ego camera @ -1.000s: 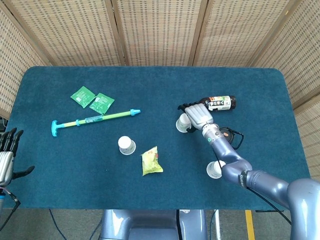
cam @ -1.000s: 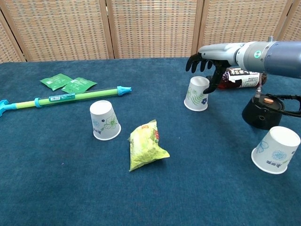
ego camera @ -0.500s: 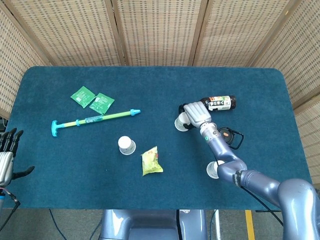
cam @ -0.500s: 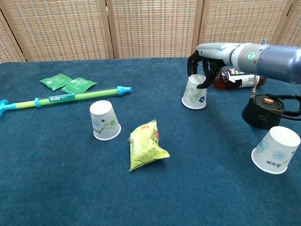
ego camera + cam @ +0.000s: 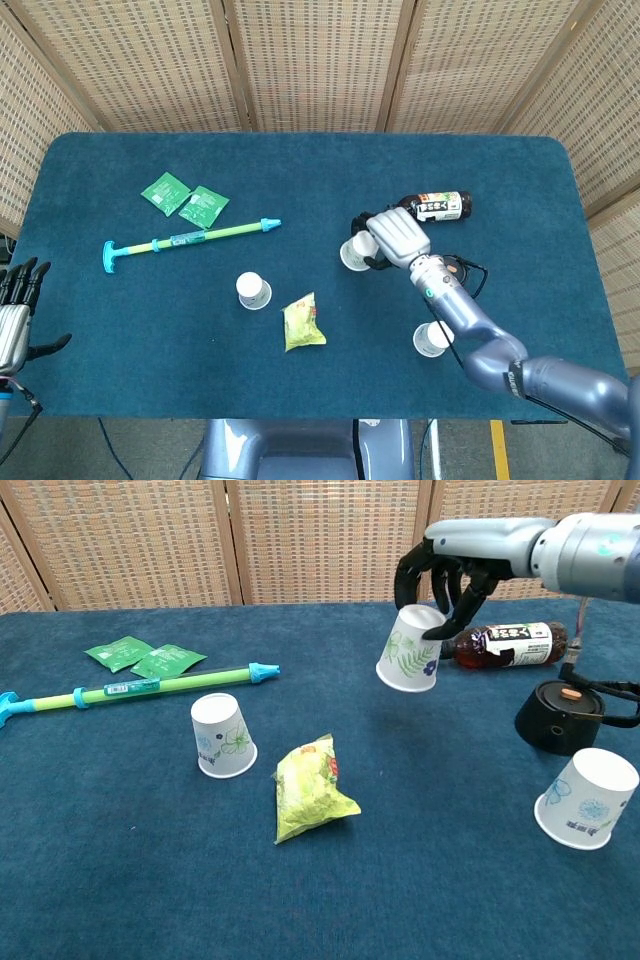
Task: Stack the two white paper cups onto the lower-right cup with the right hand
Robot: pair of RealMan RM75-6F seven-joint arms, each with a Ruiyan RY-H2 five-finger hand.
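My right hand (image 5: 445,575) (image 5: 395,237) grips an upside-down white paper cup (image 5: 409,652) (image 5: 354,252) by its base and holds it tilted above the blue table, right of centre. A second upside-down cup (image 5: 223,736) (image 5: 253,291) stands left of centre. The lower-right cup (image 5: 587,799) (image 5: 430,339) rests upside down near the front right. My left hand (image 5: 14,310) hangs open at the table's left front edge, holding nothing.
A brown bottle (image 5: 507,645) lies behind my right hand. A black round device (image 5: 560,716) with a cable sits between it and the lower-right cup. A yellow snack bag (image 5: 311,789), a green-blue syringe toy (image 5: 140,687) and two green packets (image 5: 140,657) lie elsewhere.
My right hand closed around the far cup and lifted it off the table, moving it slightly left and toward the front. The left hand has not moved.
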